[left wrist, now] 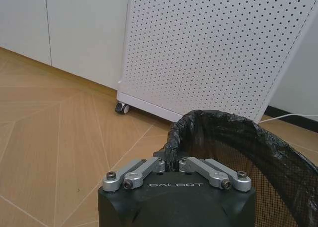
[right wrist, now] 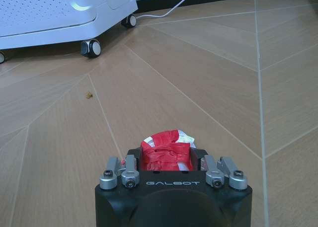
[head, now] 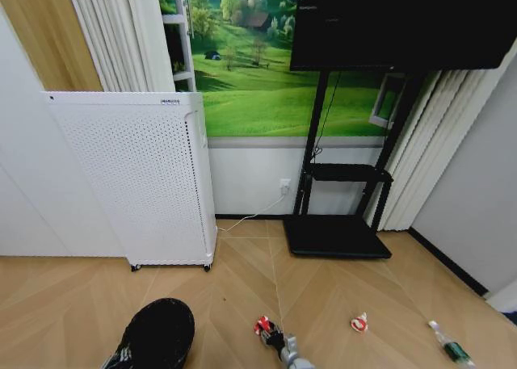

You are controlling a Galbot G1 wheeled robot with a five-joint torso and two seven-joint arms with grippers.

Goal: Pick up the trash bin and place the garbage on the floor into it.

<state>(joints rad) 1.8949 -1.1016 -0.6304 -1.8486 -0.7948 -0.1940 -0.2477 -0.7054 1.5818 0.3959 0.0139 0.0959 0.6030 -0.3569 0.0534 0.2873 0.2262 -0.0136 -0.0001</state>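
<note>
The trash bin [head: 159, 334], round, black and lined with a black bag, hangs at the lower left above the floor [head: 242, 288]. My left gripper [left wrist: 171, 163] is shut on its near rim, and the trash bin [left wrist: 248, 152] opens beyond the fingers. My right gripper [right wrist: 166, 160] is low over the floor at the bottom centre and is shut on a crumpled red-and-white wrapper [right wrist: 165, 152], the same wrapper [head: 263, 327] sitting just ahead of it in the head view. A second red-and-white wrapper [head: 359, 322] and a clear bottle with a green label [head: 452, 350] lie to the right.
A white perforated cabinet on castors [head: 137, 183] stands ahead on the left, close to the bin. A black TV stand [head: 338, 236] with a screen is against the wall ahead. A white cable [head: 250, 218] runs along the skirting. A small crumb [right wrist: 89, 94] lies on the floor.
</note>
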